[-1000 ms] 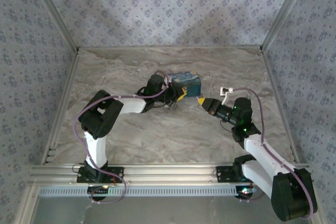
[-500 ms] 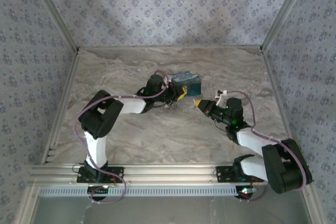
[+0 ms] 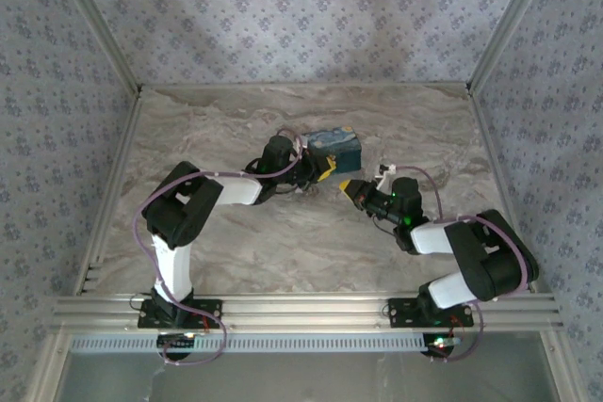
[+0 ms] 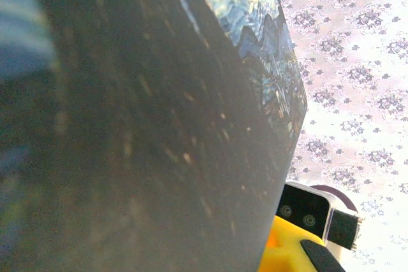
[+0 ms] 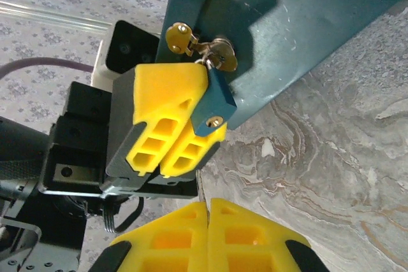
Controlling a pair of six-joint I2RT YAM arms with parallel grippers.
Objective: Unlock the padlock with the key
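A: Start at the right gripper (image 5: 207, 211); what is it doing?

B: Clenched on the thin key; its yellow fingers are pressed together, tips aimed at the padlock (image 5: 215, 101), near it but apart from it.

A: And the left gripper (image 5: 191, 119)?

B: Grasping the blue padlock by its body, just beside the wall of the dark box (image 5: 299, 17) that stands on the marbled surface (image 5: 306, 157); the keyhole (image 5: 215, 121) in the lock's end faces the right gripper and has nothing in it.

A: Where is the key?

B: In the right gripper, edge-on between its fingertips; the brass pieces at the top of the lock, by the shackle, are the box's latch.

A: So how far along?

B: Early, I judge; the lock is gripped and presented; the key is held but has yet to be inserted and turned; whether the shackle is closed I cannot tell.

A: Any writing?

B: None legible; in the left wrist view the box shows a swirling blue-and-yellow painted pattern; no brand I can read.
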